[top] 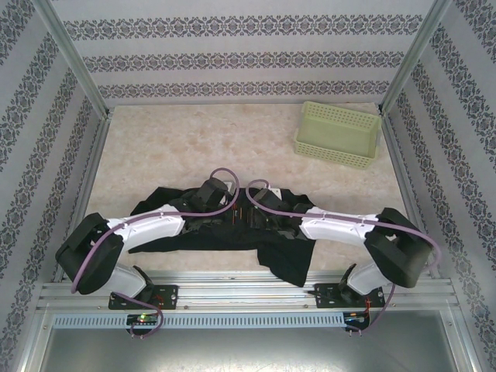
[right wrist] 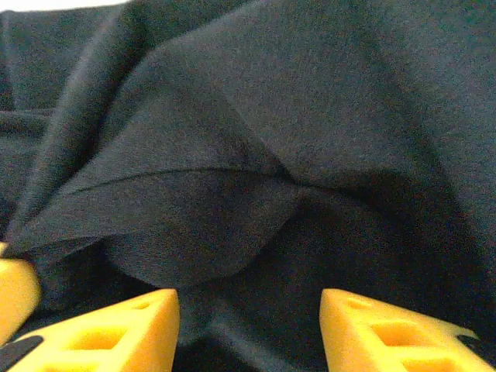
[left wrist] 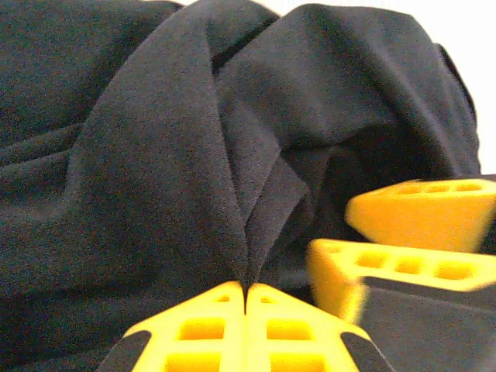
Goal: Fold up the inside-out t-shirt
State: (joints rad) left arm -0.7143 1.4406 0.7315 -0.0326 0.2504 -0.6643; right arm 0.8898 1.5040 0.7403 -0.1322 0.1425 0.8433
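The t-shirt lies near-centre on the desk. The basket stands far right, well apart.

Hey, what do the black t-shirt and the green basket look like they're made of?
The t-shirt looks like soft matte knit fabric, perhaps cotton: fine fuzzy grain, loose folds. The basket looks like rigid pale green plastic, its walls pierced by regular rows of holes.
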